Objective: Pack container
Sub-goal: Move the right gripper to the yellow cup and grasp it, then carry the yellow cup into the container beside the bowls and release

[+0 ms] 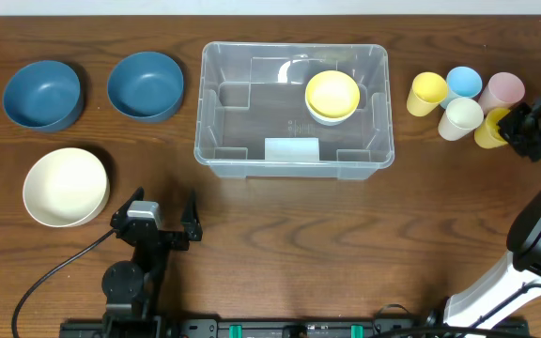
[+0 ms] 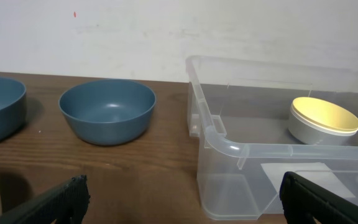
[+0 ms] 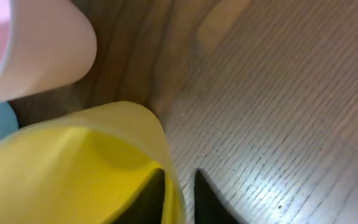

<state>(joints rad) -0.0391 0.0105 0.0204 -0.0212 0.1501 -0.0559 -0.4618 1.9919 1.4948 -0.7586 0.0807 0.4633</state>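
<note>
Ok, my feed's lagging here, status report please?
Left pincer open above table. Right pincer shut on deep-yellow cup wall. Container holds yellow bowl. Cream cup stands between cup and container.

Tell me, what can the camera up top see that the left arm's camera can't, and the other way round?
Only the overhead view shows the five cups on the right, the right gripper at the darker yellow cup, and the whole cream bowl. The left wrist view catches just that bowl's edge. The left wrist view shows more of the white wall behind the table. Both show the clear container, the yellow-and-white bowl inside it, two blue bowls and the open left gripper.
</note>
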